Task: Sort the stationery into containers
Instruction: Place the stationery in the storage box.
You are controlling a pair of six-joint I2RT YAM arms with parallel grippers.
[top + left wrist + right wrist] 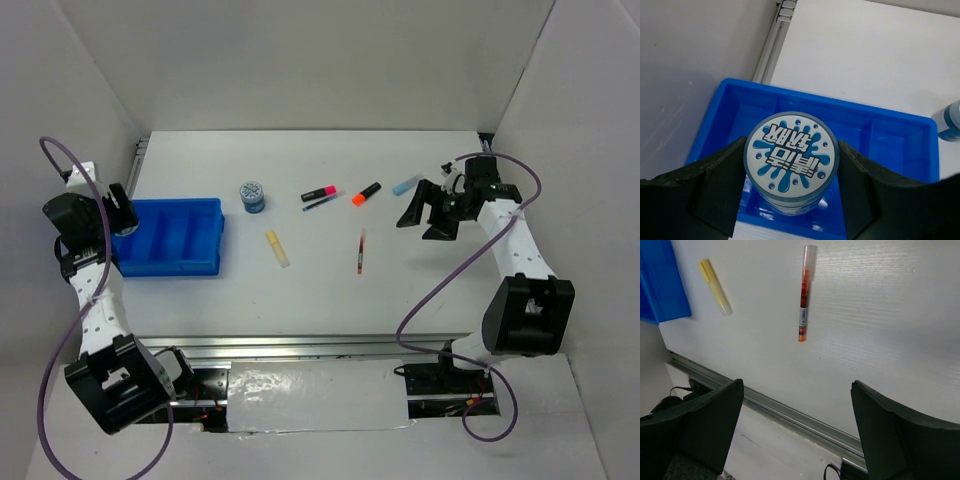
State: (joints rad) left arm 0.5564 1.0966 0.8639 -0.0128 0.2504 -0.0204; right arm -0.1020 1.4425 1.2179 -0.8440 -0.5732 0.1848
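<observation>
barely started, by the look of it. the left tool (pixel 791 172) grips a roll (pixel 791 150) above the left end of the tray (pixel 170 266), not yet dropped. the tray looks empty, though the arm hides part of it. the right tool (pixel 797 425) hangs wide and empty over the right of the surface (pixel 300 300). left to sort: second roll (pixel 253 196), pink marker (pixel 320 192), orange marker (pixel 366 193), blue marker (pixel 406 185), yellow marker (pixel 278 249), red pen (pixel 360 251), dark pen (pixel 322 204).

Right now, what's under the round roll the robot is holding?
The roll is above the blue tray, whose compartments look empty around it. The tray floor straight below is hidden by the roll itself.
</observation>
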